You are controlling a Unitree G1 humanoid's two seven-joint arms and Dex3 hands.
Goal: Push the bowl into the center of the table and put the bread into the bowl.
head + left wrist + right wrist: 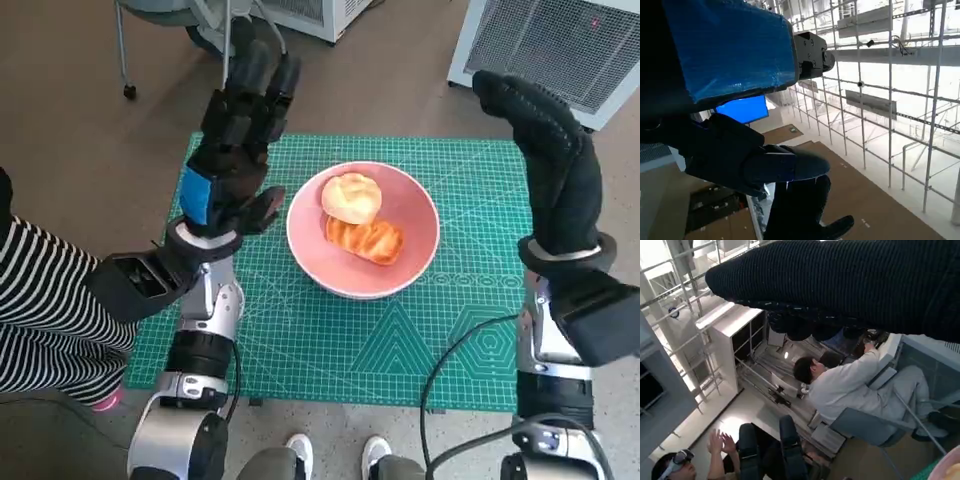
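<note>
- Head view: we are seeing the pink bowl (pixel 362 231) sitting mid-mat, holding a round bun (pixel 351 197) and a braided bread (pixel 364 240).
- Our left hand (pixel 236 140) and right hand (pixel 545 160) are hovering raised, fingers spread, holding nothing.
- We are judging both steps done; next calls only for keeping clear.

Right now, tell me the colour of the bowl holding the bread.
Pink, the bowl shows best in the head view.

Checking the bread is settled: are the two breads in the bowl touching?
Touching. The head view shows the round bun overlapping the braided bread, no gap, in the bowl.
</note>
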